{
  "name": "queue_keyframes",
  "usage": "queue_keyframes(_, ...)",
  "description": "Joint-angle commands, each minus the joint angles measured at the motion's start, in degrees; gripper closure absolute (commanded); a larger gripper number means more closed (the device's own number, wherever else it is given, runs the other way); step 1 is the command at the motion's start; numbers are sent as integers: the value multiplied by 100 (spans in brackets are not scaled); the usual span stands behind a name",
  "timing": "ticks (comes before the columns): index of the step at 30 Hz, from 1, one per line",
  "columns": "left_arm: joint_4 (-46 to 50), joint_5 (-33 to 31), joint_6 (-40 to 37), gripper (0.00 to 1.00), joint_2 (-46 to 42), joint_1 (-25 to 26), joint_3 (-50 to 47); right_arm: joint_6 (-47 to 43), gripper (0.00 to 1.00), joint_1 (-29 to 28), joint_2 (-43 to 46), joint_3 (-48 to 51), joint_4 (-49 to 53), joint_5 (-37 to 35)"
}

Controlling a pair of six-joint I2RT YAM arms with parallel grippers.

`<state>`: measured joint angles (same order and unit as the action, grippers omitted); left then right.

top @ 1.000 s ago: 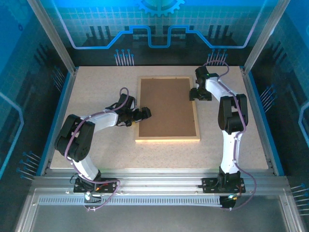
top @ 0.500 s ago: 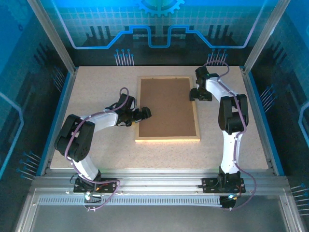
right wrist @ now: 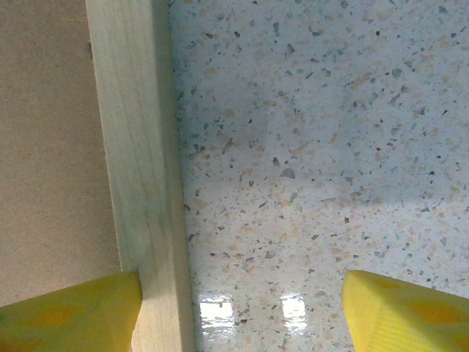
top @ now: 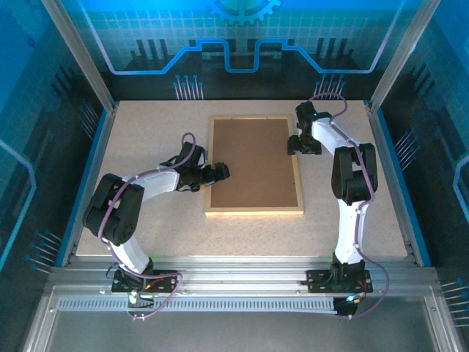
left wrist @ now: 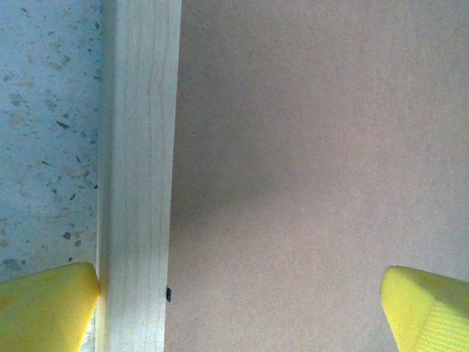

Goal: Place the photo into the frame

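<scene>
Tabletop (top: 146, 132): L hand (top: 220, 173), R hand (top: 293, 144) astride frame (top: 253, 210)

Seen from above, the pale speckled stone-look bench (top: 146, 139) is bright and evenly lit, so the light seems to come from overhead. The glowing blue patterned walls (top: 234, 44) look dimmer and tint the edges blue. Shadows beside the white and black robot arms (top: 344, 176) are small and soft. The grey metal corner posts (top: 73, 51) lean outward (a wide lens does that).

In the left wrist view a soft dark patch lies on the flat brown board (left wrist: 315, 147), while the thin light wooden frame (left wrist: 135, 147) shows sharp grain. In the right wrist view two small white shiny spots gleam on the bench, below a faint grey shadow band. The yellow jaws look fuzzy in both wrist views.
</scene>
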<state>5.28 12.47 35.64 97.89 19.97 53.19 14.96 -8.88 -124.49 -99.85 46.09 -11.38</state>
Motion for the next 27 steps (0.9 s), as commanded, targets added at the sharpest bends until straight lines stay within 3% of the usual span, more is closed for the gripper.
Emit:
queue_keyframes(1,-83,206,3,1,30,-24,-50,28,25,-203,-78,-115,239,121)
queue_keyframes(18,-216,265,75,1,-14,-10,-133,336,26,-784,-779,-367,354,652)
queue_keyframes(27,-281,263,87,1,-42,-10,-177,316,26,-913,-809,-395,403,563)
